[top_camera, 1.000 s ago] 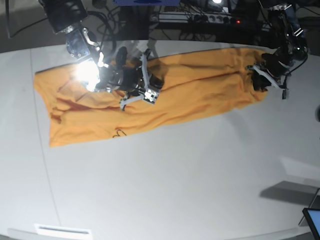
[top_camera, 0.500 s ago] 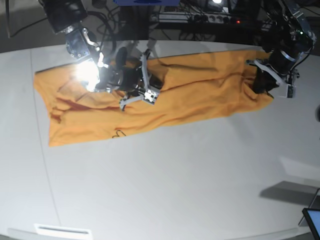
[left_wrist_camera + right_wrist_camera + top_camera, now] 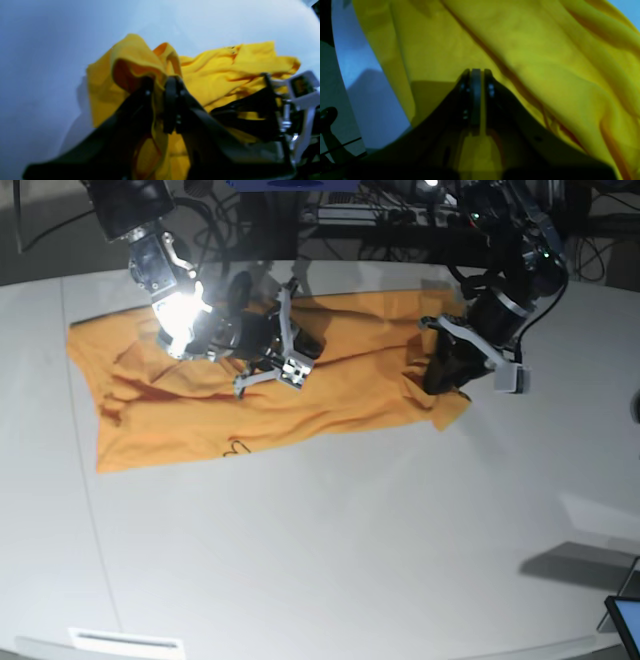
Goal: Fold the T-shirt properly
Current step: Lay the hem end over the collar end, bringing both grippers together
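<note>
orange-yellow T-shirt (image 3: 340, 385) spread lengthwise on white counter (image 3: 330, 550), left gripper (image 3: 160, 87) clenched on bunched cloth at one end, that end lifted and folded inward, right gripper (image 3: 475, 75) clamped on fabric mid-shirt, dark lettering (image 3: 236, 447) near front edge

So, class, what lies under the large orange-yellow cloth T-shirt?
Under the orange-yellow cloth T-shirt the pale grey table shows on every side. Whatever else lies beneath is covered. The left gripper pinches a raised fold.
</note>
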You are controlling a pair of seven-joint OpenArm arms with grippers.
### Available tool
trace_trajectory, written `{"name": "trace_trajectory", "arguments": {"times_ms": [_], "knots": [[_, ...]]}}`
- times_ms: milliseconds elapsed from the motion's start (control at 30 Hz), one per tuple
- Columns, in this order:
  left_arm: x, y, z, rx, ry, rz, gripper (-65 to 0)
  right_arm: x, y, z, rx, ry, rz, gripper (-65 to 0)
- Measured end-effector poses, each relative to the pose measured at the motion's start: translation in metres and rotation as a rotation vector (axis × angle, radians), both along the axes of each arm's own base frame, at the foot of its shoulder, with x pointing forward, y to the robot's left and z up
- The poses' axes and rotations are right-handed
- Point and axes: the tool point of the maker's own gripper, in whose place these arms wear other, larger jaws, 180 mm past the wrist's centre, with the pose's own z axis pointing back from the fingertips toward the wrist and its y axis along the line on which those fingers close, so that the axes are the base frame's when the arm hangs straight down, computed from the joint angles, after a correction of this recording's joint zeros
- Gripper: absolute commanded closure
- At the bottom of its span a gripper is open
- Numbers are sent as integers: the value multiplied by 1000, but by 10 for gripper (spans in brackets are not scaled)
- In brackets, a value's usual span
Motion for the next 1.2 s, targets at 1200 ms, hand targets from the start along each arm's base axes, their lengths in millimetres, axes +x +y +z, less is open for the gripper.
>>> {"name": "trace_trajectory", "arguments": {"times_ms": [1200], "knots": [[8,-105,-20,-261,57,-196,-190,6,-21,0,-42,-22,6,-23]]}}
